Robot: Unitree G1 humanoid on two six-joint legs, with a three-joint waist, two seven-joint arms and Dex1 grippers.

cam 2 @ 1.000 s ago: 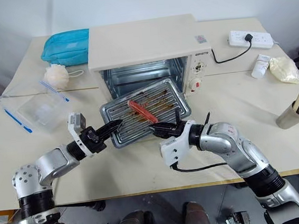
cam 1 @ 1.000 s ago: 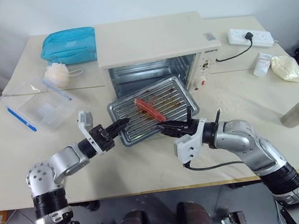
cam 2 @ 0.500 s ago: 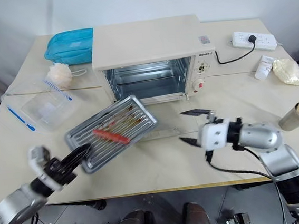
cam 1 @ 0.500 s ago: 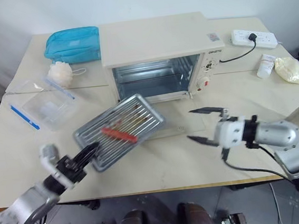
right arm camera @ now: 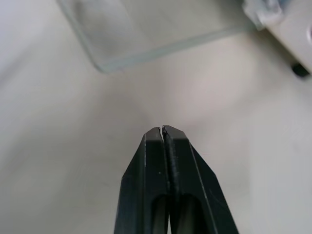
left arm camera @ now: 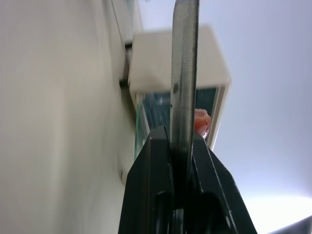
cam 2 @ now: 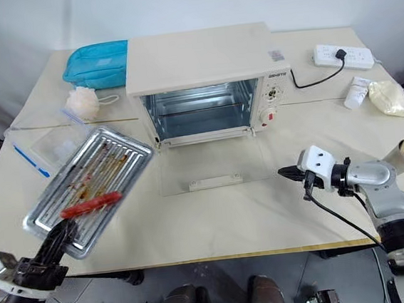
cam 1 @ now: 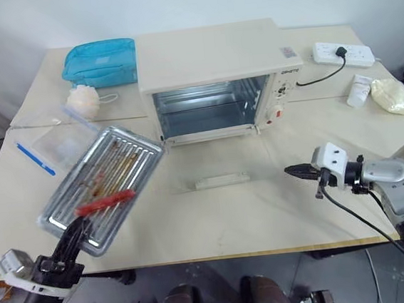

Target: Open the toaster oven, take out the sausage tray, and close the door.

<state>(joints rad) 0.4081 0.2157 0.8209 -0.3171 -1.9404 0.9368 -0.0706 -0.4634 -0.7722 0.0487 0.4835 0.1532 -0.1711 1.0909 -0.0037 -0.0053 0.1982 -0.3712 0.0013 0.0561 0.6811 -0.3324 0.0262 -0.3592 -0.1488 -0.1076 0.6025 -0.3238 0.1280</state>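
Both eye views look forward and down from above the beige worktop [cam 1: 265,210], sharing the cream-white boxy toaster oven [cam 1: 211,57] with its glass door lying open. The left wrist view looks close along its black pincer [left arm camera: 178,185] and the silvery tray edge toward that oven. The right wrist view sits low over the worktop, facing the door's glass corner [right arm camera: 146,29].

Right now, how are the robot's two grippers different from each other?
The left gripper is shut on the near edge of the sausage tray, holding it about level over the table's left side; the right gripper is shut on nothing. The left hovers at the table's near left edge, while the right sits lower, just over the table, right of the open door, pointing toward it. Both have two black fingers pressed together.
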